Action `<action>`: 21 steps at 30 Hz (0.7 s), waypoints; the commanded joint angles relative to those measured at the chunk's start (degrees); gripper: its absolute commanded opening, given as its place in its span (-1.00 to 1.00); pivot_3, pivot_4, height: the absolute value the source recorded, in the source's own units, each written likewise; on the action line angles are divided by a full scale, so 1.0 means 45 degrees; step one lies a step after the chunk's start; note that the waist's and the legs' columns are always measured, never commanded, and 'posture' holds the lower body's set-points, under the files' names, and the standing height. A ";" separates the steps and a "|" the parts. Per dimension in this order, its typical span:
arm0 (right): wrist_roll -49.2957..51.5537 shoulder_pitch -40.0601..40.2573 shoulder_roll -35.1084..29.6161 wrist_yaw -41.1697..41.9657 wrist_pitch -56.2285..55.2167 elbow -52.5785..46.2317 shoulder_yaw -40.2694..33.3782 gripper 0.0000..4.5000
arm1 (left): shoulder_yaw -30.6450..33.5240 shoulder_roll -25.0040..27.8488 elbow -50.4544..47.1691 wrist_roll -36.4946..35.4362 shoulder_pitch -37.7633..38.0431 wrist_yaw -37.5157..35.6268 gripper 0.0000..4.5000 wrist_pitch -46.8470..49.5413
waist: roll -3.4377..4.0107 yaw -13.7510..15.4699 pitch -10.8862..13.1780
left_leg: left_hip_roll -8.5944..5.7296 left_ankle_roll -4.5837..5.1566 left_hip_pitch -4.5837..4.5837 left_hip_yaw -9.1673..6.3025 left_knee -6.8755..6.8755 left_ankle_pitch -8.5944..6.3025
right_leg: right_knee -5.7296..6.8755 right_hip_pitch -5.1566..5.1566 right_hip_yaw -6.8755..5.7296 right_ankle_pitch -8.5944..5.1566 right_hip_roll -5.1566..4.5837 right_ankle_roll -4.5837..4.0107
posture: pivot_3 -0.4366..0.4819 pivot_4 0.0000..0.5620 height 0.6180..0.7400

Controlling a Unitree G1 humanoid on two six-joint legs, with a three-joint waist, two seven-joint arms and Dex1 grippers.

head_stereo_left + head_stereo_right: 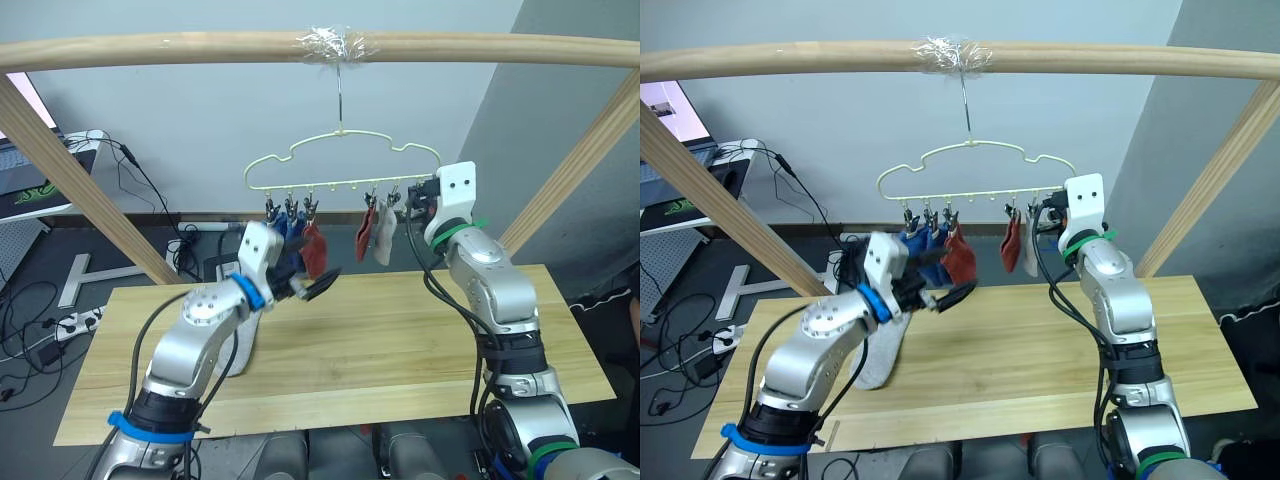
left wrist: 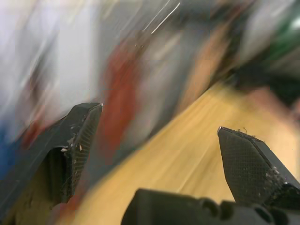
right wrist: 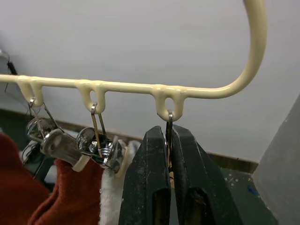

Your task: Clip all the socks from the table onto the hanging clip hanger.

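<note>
At the hanger's [image 1: 345, 165] three o'clock end, our right tool [image 3: 169, 154] pinches the empty last clip, steadying it. Our left tool [image 1: 945, 292] gapes empty; a grey sock [image 1: 880, 355] waits on the desk [image 1: 400, 350].

5 socks [image 1: 314, 248] hang clipped, 1 grey sock [image 1: 880, 355] on the table [image 1: 400, 350].

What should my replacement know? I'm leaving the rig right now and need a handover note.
Left gripper: open, empty, just below the socks clipped on the hanger's left side.
Right gripper: shut on the end clip of the clip hanger.
Done: five socks clipped: two blue, two red, one grey.
Left: last grey sock lies on the table beside the left arm; it goes on the end clip.
</note>
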 commanded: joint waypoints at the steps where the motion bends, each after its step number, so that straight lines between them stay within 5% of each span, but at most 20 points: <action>1: 0.0277 0.0106 -0.0249 0.0172 0.1008 -0.1241 -0.0157 -1.00 | 0.0290 0.0233 0.2180 0.1386 -0.0101 0.1093 1.00 -0.1327 | -0.0001 0.0008 0.0000 | -0.0001 0.0000 -0.0002 0.0002 0.0001 0.0000 | -0.0002 0.0000 0.0001 0.0000 -0.0001 0.0000 | 0.24 -0.33 1.00; 11: 0.0189 0.0383 -0.0344 0.0030 0.1811 -0.2109 -0.0145 -1.00 | 0.0880 0.0015 0.6332 0.2327 -0.1460 0.2654 1.00 -0.1336 | -0.0001 -0.0001 -0.0001 | -0.0006 -0.0001 -0.0014 0.0000 0.0002 0.0000 | -0.0006 -0.0003 -0.0005 0.0001 -0.0007 0.0002 | 0.20 -0.35 1.00; 21: 0.0103 0.0456 -0.0598 0.0104 0.1908 -0.2220 -0.0055 -1.00 | 0.1616 0.0013 0.6050 0.1451 -0.0679 0.2043 0.92 0.1800 | -0.0005 -0.0149 -0.0004 | -0.0006 -0.0001 -0.0004 0.0000 0.0001 0.0000 | 0.0003 0.0004 -0.0003 0.0001 -0.0009 0.0002 | 0.19 -0.37 1.00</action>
